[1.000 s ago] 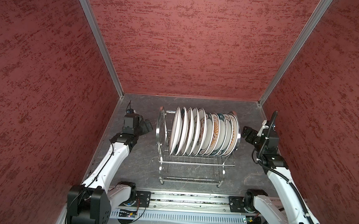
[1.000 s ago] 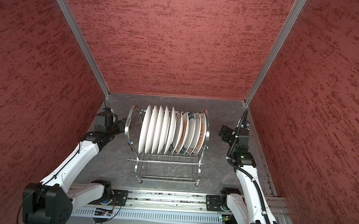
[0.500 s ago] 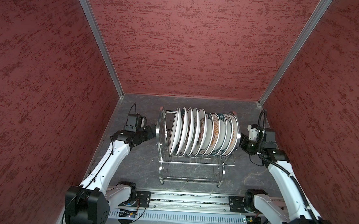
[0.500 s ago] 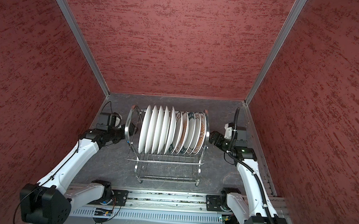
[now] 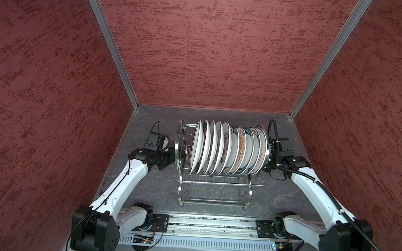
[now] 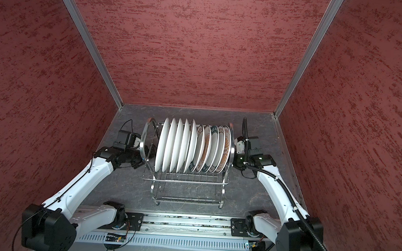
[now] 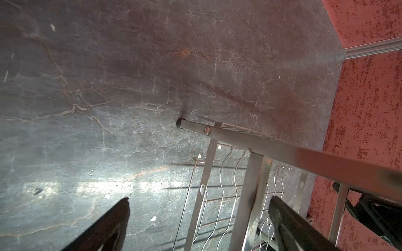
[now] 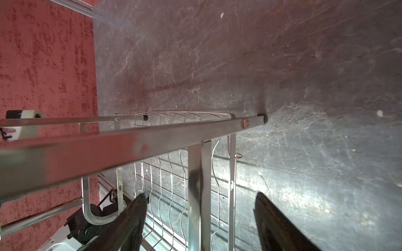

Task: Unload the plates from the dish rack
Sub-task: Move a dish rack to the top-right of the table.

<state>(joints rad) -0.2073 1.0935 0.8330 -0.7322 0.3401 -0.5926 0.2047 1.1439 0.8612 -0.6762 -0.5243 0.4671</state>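
The dish rack (image 5: 216, 182) (image 6: 185, 180) stands mid-table, a shiny steel wire frame. Several white plates (image 5: 227, 151) (image 6: 189, 149) stand upright in its upper tier, some with orange or teal prints. My left gripper (image 5: 178, 156) (image 6: 146, 157) is at the rack's left end loop. It is open (image 7: 199, 198), with an upright steel bar (image 7: 253, 184) between the fingers and touching neither. My right gripper (image 5: 265, 163) (image 6: 232, 162) is at the right end, beside the last plate. It is open (image 8: 200, 194) astride a rack bar (image 8: 199, 165), with gaps on both sides.
Red textured walls (image 5: 211, 48) close in the dark stone table (image 5: 159, 183) on three sides, close behind both arms. A metal rail (image 5: 213, 222) with the arm bases runs along the front edge. Bare table lies in front of and behind the rack.
Both arms have swung inward from beside the walls, and each gripper now sits at its own end of the dish rack. The plates and rack have not moved.
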